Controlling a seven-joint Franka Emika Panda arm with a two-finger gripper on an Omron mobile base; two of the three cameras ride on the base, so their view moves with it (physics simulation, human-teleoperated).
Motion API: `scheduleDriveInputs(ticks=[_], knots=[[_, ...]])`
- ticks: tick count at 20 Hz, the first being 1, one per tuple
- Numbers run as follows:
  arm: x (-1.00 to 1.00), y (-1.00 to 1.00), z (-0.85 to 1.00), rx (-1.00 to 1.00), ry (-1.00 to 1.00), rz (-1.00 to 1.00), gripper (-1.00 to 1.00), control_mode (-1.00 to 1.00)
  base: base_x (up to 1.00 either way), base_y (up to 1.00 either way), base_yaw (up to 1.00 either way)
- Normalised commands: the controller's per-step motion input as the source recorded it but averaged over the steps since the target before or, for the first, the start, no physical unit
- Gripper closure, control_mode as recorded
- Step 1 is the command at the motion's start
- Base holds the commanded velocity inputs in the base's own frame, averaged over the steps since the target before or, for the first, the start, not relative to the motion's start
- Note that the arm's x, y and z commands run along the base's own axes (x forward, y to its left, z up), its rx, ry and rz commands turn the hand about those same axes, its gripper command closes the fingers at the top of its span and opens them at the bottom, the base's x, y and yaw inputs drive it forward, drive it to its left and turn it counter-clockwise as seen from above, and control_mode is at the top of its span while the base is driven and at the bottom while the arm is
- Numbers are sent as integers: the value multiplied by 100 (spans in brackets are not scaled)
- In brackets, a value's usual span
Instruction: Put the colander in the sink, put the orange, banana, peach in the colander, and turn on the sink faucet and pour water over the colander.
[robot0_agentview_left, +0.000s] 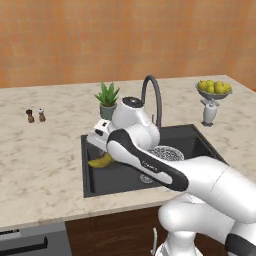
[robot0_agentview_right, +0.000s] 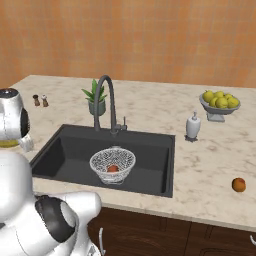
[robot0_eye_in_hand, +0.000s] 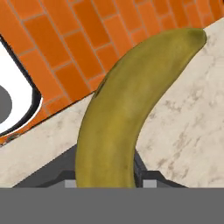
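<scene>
My gripper (robot0_agentview_left: 102, 149) is shut on the banana (robot0_agentview_left: 100, 161), a curved yellow fruit that hangs over the left part of the dark sink (robot0_agentview_left: 115, 181). In the hand view the banana (robot0_eye_in_hand: 127, 109) rises between the fingertips of the gripper (robot0_eye_in_hand: 106, 180). The wire-mesh colander (robot0_agentview_right: 112, 163) stands in the sink (robot0_agentview_right: 150, 150) below the faucet (robot0_agentview_right: 106, 97), and a round orange-red fruit (robot0_agentview_right: 113, 169) lies in it. My arm hides part of the colander (robot0_agentview_left: 169, 152). Another round orange fruit (robot0_agentview_right: 239, 184) rests on the counter at the right. Which one is the orange and which the peach, I cannot tell.
A grey footed bowl of yellow-green fruits (robot0_agentview_right: 219, 102) and a white soap dispenser (robot0_agentview_right: 193, 126) stand on the counter right of the sink. A potted plant (robot0_agentview_right: 96, 97) sits behind the faucet (robot0_agentview_left: 152, 95). Two small shakers (robot0_agentview_left: 35, 115) are at the far left.
</scene>
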Motion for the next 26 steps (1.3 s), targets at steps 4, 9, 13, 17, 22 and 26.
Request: scheduleDriveInputs(ticks=[4,9,13,17,22,26], knots=[[-52,-100,96,21,25,-15,100,-100,0,0,0],[-22,-100,77,18,39,-17,100,-100,0,0,0],[-9,-100,53,13,44,-18,100,-100,0,0,0],[-3,-100,6,7,17,-13,100,-100,0,0,0],[0,-100,-24,0,0,3,100,-100,0,0,0],[3,-79,-28,-4,-4,15,100,-100,0,0,0]])
